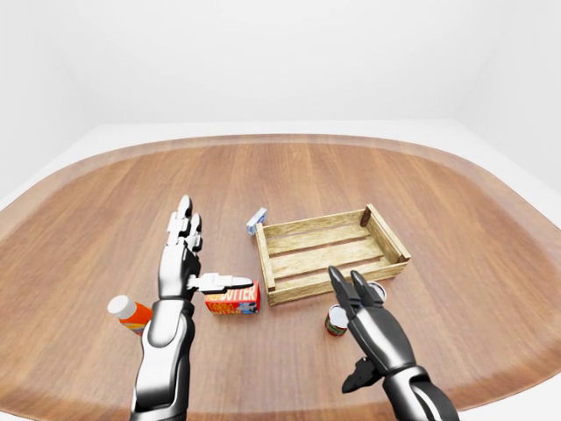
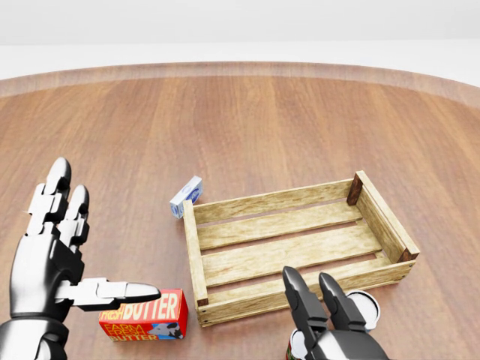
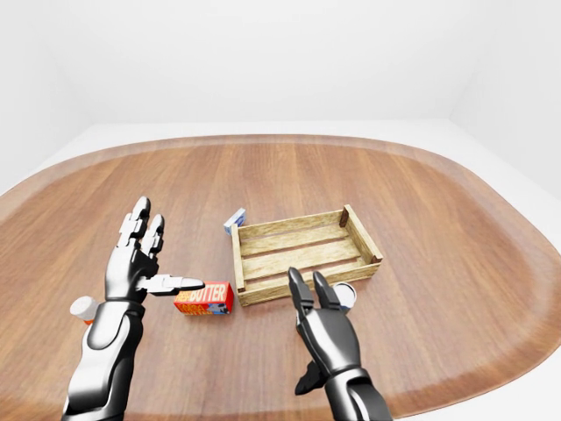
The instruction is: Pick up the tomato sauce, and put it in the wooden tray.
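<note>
Right hand (image 1: 372, 320) open, fingers spread over tomato sauce can (image 1: 336, 321), at 6 o'clock of wooden tray (image 1: 331, 252). Left hand (image 1: 181, 254) open above butter box (image 1: 233, 299).

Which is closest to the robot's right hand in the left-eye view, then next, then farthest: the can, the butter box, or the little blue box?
From the right hand:
1. Can, just left of the fingers.
2. Butter box, farther left.
3. Little blue box, up beyond the wooden tray's left corner.

Wooden tray (image 2: 196, 255) interior open; butter box (image 2: 145, 314) alongside
</note>
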Available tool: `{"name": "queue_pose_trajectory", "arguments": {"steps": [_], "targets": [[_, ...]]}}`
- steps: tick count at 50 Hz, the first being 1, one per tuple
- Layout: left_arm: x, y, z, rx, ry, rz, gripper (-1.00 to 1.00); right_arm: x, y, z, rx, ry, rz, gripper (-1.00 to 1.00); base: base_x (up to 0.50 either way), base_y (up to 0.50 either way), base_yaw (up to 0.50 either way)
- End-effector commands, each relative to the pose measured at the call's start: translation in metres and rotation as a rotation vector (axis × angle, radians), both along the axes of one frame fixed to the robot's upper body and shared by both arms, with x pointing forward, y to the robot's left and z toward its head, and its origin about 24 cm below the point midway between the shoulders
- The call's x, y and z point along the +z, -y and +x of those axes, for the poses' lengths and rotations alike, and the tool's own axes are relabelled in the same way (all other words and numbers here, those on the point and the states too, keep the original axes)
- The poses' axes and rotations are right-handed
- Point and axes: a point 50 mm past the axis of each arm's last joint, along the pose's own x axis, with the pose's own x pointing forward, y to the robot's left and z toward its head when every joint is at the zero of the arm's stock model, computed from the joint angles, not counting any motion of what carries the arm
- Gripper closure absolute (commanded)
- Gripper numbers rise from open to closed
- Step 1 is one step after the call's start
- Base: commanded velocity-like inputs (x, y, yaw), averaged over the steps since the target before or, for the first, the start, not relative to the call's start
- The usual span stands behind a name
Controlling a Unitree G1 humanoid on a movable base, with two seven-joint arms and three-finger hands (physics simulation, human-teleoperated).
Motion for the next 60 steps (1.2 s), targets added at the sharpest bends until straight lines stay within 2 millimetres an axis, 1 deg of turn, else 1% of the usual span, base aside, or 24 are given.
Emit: {"name": "queue_pose_trajectory", "arguments": {"steps": [1,7,14,20,38,50,60], "targets": [[0.0,0.0,0.0,0.0,0.001,0.001,-1.0,-0.01,-0.004,0.001,0.021,-0.014,-0.041,-1.0,0.0,0.0,0.0],[0.0,0.0,0.0,0.001,-0.002,0.001,-1.0,-0.019,-0.006,0.005,0.031,-0.024,-0.055,-1.0,0.0,0.0,0.0],[0.0,0.0,0.0,-0.001,-0.002,0.001,-1.0,-0.022,-0.005,0.007,0.031,-0.038,-0.062,-1.0,0.0,0.0,0.0],[-0.001,0.0,0.001,0.001,-0.005,0.0,-1.0,-0.033,-0.003,0.013,0.026,-0.057,-0.081,-1.0,0.0,0.0,0.0],[0.0,0.001,0.0,-0.003,-0.001,0.002,-1.0,-0.05,-0.001,0.019,0.022,-0.087,-0.122,-1.0,0.0,0.0,0.0],[-0.003,0.001,0.0,-0.003,-0.012,0.004,-1.0,-0.07,0.0,0.024,0.015,-0.106,-0.137,-1.0,0.0,0.0,0.0],[-0.001,0.001,0.0,-0.001,-0.005,0.005,-1.0,-0.075,0.0,0.024,0.012,-0.114,-0.155,-1.0,0.0,0.0,0.0]]}}
